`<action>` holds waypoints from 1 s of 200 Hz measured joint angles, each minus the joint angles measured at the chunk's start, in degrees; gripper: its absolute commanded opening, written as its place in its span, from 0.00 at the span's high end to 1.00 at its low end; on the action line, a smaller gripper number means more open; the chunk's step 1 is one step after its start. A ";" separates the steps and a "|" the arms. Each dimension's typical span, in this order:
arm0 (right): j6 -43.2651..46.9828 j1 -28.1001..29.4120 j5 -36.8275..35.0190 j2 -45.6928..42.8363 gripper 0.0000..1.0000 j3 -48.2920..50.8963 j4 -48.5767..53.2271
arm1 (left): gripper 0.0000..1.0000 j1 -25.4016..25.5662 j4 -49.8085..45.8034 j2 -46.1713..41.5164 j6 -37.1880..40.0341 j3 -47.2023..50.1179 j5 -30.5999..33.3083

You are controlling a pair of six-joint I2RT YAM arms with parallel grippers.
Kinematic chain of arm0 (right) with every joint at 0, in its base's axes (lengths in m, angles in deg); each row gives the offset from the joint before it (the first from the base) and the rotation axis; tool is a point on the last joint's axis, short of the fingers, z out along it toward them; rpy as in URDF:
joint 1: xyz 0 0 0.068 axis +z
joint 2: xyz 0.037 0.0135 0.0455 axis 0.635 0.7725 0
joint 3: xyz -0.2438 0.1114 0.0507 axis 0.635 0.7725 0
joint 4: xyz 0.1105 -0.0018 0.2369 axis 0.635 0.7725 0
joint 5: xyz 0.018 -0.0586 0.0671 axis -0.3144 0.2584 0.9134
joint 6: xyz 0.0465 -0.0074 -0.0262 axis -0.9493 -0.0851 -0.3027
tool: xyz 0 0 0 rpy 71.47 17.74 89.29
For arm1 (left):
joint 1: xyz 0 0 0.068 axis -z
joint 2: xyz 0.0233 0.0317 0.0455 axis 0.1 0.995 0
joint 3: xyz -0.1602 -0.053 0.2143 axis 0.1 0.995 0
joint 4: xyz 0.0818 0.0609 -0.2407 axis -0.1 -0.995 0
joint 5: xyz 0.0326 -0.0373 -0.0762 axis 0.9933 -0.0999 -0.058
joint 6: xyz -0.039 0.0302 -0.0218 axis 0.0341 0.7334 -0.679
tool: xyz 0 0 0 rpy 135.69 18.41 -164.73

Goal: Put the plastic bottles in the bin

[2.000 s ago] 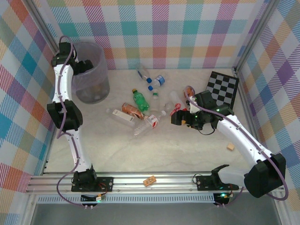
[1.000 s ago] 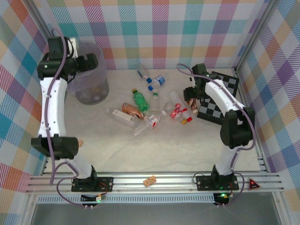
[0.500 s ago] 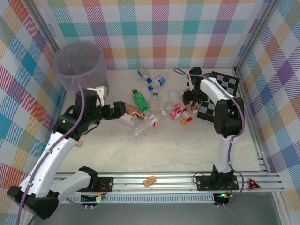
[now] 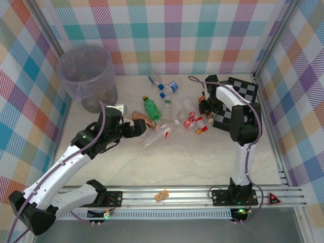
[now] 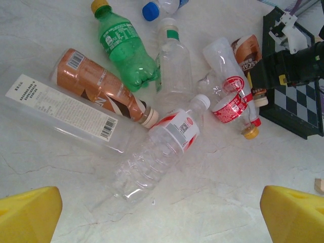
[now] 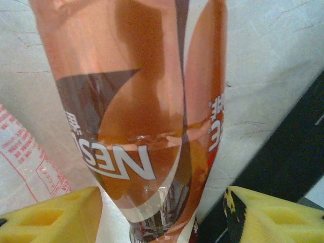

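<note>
Amber plastic, a coffee bottle (image 6: 147, 101) with a brown and white label, lies on the pale marbled worktop (image 4: 192, 157) just beside the black-and-white checkerboard (image 4: 242, 96). The right tool (image 6: 159, 212) straddles it near its narrow end with the jaws partly apart. A strip of worktop shows between the bottle and one yellow pad (image 6: 268, 212). Whether the other pad (image 6: 50, 212) touches the bottle is hard to say.

From above, the left tool (image 4: 135, 127) hangs well above the near side of the bottle heap, jaws spread wide, holding nothing. Below it lie a second amber bottle (image 5: 101, 86), a green bottle (image 5: 124, 50) with a yellow cap, a flat clear bottle (image 5: 66, 114) with a white printed label, and a clear bottle (image 5: 162, 147) with a red and white label. More clear bottles lie further back.

At the far left corner, well apart from the heap, the bin (image 4: 76, 83) stands upright.
</note>
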 measured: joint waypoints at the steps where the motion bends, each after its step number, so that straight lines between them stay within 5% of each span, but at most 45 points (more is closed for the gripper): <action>1: 0.02 0.00 0.04 0.02 0.39 0.00 -0.02 | 0.00 0.00 0.11 0.02 -0.02 0.00 0.00; 149: -0.83 0.00 2.49 0.39 0.58 1.09 -1.66 | 0.00 0.00 7.39 2.89 -2.51 1.05 -3.23; 200: -1.20 0.17 3.15 -9.92 0.59 2.51 0.26 | 0.00 0.00 15.98 3.74 -6.60 2.51 -6.03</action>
